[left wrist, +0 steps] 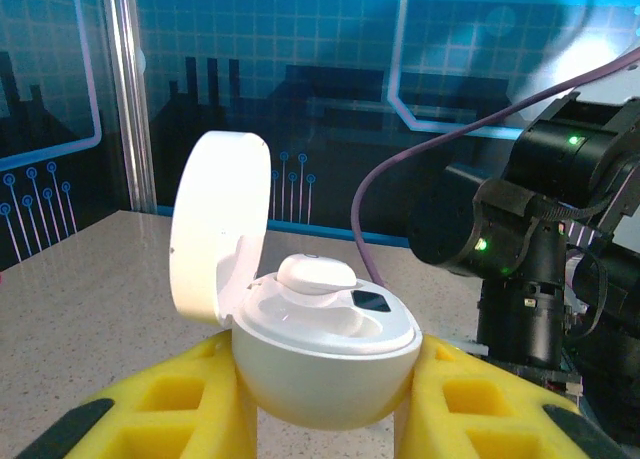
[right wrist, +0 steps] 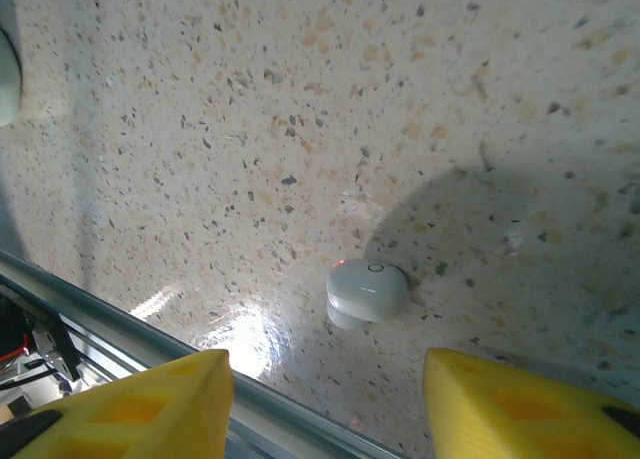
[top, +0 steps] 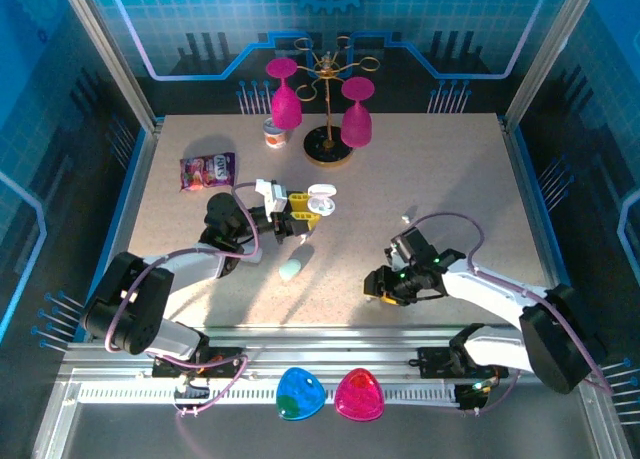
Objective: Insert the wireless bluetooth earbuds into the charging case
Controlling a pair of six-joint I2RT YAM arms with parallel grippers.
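The left claw (left wrist: 325,424) is clamped on the round white glossy plastic charging case (left wrist: 330,354), with its yellow fingers (left wrist: 150,409) pressed against the shell from both sides and holding it upright. The case's hinged lid (left wrist: 215,229) stands open and tilted back. One tiny white glossy plastic earbud (left wrist: 315,272) rests in the tray (whether it is fully down in its well I cannot tell). Behind the case, the black body of the right arm (left wrist: 540,249) shows green lights.

The right claw (right wrist: 325,409) points down at the speckled beige desk (right wrist: 300,99) with its jaws apart and gripping nothing. A second small white earbud (right wrist: 367,291) lies on the desk just beyond the gap between the two yellow fingertips and touches neither. A red dot glows at its edge.

Seen from above, a pale mint pebble-shaped case (top: 290,270) lies on the desk between the arms, nearer the left one. At the back stands a gold wire rack (top: 328,69) with two pink wine glasses (top: 284,104) hanging upside down. A purple snack packet (top: 207,169) lies to its left.
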